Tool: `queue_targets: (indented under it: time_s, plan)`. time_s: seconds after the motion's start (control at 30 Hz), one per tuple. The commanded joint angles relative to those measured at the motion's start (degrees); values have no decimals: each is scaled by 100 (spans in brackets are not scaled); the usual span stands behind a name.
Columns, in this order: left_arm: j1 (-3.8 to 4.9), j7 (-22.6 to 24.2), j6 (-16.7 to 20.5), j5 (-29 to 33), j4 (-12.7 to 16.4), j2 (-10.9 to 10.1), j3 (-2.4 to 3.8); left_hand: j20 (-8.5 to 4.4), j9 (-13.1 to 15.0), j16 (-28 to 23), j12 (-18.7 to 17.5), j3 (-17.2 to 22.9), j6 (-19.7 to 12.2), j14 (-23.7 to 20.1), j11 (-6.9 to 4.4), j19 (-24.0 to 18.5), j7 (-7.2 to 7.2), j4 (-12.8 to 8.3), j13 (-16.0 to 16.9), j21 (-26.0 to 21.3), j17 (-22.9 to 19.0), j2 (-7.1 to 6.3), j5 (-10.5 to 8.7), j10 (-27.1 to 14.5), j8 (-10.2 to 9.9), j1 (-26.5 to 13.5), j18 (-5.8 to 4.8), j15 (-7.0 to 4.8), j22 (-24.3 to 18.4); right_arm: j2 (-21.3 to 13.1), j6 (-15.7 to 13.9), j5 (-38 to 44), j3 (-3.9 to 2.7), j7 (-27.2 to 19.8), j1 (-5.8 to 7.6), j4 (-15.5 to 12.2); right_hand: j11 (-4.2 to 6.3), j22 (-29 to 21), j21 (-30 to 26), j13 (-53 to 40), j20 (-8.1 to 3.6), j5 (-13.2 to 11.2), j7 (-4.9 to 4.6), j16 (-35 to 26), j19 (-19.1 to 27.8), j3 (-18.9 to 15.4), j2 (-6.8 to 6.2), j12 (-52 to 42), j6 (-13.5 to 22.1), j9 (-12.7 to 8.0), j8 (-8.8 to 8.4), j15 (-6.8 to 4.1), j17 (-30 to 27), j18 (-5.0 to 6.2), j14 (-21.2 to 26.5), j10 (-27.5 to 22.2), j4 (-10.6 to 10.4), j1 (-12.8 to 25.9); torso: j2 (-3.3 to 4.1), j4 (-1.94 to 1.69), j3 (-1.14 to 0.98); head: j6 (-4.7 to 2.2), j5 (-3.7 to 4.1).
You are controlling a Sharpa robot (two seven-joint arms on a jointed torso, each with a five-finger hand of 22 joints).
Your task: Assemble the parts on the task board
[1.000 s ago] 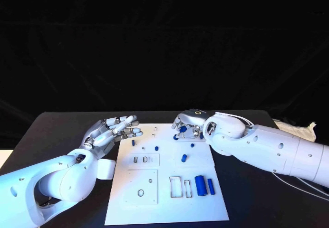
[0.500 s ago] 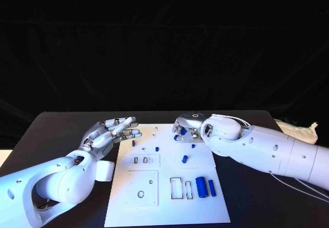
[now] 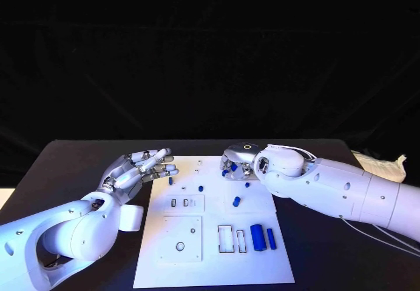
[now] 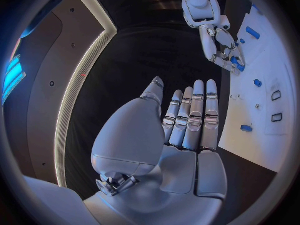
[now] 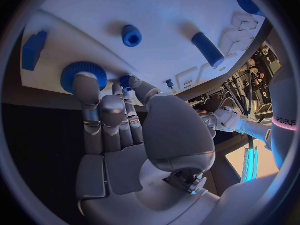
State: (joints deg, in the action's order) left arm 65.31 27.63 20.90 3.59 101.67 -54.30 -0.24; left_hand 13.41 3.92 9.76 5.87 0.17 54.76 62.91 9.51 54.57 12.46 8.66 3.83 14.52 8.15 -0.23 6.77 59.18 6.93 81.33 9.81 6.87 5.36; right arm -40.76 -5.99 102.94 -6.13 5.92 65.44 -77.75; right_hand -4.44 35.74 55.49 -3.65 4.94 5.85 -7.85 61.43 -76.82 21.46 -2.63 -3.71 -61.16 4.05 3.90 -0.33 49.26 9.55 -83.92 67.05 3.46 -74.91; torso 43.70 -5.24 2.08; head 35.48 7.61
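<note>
Right now I see the white task board lying flat in the middle of the black worktop, its long side running away from me. Small blue parts are scattered over it: a thick blue cylinder with a thinner blue bar just beside it near the board's right edge, next to two narrow rectangular slots. Further up, a short blue peg sits near the board's centre, and a smaller blue piece lies to its left.

At the far right corner of the board my right hand is down on the surface, fingers curled around a blue part. From the right wrist view, the fingertips press against a ridged blue round knob at the board's edge, with a small blue ring and another blue bar lying nearby on the white plate. I cannot tell whether the knob is truly gripped or only touched.

My left hand hovers beside the board's far left edge, palm turned sideways, fingers straight and slightly apart, holding nothing. The left wrist view shows the same released hand over dark worktop, the board alongside.
</note>
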Motion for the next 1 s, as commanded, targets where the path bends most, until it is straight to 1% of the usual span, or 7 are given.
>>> queue_targets:
  time_s: [0.03, 0.3, 0.37, 0.53, 0.7, 0.87, 1.0]
  plan:
    - [10, 9, -100, 12, 25, -2, 6, -9, -8, -15, -39, -24, 8, 38, 32, 43, 40, -17, -4, -24, 9, 46, 32, 20, -25, 10, 71, 19, -10, 19, 150, 46, -1, 16, -2, 28, 13, 68, 67, -12, -1, -46, 7, 67, 33, 73, 17, -1, -79, 14, 29, -46, 62, -94, -154, 73, -24, -54, 12, -30, 8, 24, 0]
    - [10, 2, -77, 12, 7, -11, 6, -8, -9, -19, -46, -25, 5, 38, 34, 44, 41, -23, -4, -28, 12, 49, 32, 16, -31, 13, 70, 20, -13, 34, 49, -29, -1, -7, -2, 50, 78, 411, 357, -29, -36, -65, 68, 304, -4, 201, 30, -19, -311, 68, 95, -94, 307, -131, -173, 299, -115, -83, 26, -52, 19, 31, 5]
    - [10, -1, -73, 12, 2, -11, 6, -8, -9, -19, -46, -25, 5, 38, 34, 44, 41, -23, -4, -28, 12, 49, 32, 16, -31, 13, 70, 20, -13, 35, -84, -56, -1, 5, -2, 46, 99, 455, 402, -35, -51, -58, 85, 338, -1, 244, 65, -27, -381, 89, 119, -112, 335, -134, -169, 374, -134, -108, 30, -60, 22, 24, 15]
    - [10, -7, -58, 12, -5, -12, 6, -7, -9, -22, -50, -26, 4, 39, 35, 45, 43, -27, -4, -31, 14, 51, 33, 14, -34, 16, 70, 21, -16, 38, -587, -200, -2, 47, -1, -14, 124, 564, 510, -35, -82, -95, 96, 418, 12, 387, 140, -10, -476, 133, 138, -140, 402, -145, -157, 498, -141, -198, 39, -76, 23, -3, 21]
    - [10, -12, -50, 12, -3, -15, 6, -7, -9, -24, -53, -26, 3, 39, 36, 46, 44, -30, -4, -33, 15, 53, 33, 12, -36, 18, 70, 21, -17, 103, -986, -243, -6, 128, 6, -46, 129, 602, 543, -32, -87, -91, 93, 429, 14, 422, 137, 0, -486, 144, 136, -143, 406, -149, -152, 513, -128, -225, 49, -92, 30, -31, 14]
    - [10, -15, -54, 12, 5, -12, 6, -6, -9, -27, -58, -26, 3, 40, 38, 48, 46, -34, -4, -37, 18, 57, 34, 11, -40, 22, 70, 22, -20, 227, -1194, -229, -6, 238, 40, 27, 102, 639, 581, -14, -81, -106, 63, 436, 28, 453, 95, 27, -446, 146, 97, -125, 399, -157, -140, 455, -134, -216, 50, -104, 38, -51, 11]
    - [10, -18, -57, 12, 11, -9, 7, -6, -9, -27, -58, -26, 3, 40, 38, 48, 46, -34, -4, -37, 18, 57, 34, 11, -40, 22, 70, 22, -20, 398, -1303, -186, -5, 311, 61, 151, 87, 655, 599, -6, -71, -114, 49, 446, 40, 474, 76, 30, -422, 147, 73, -113, 403, -160, -135, 413, -144, -207, 58, -104, 38, -75, -7]
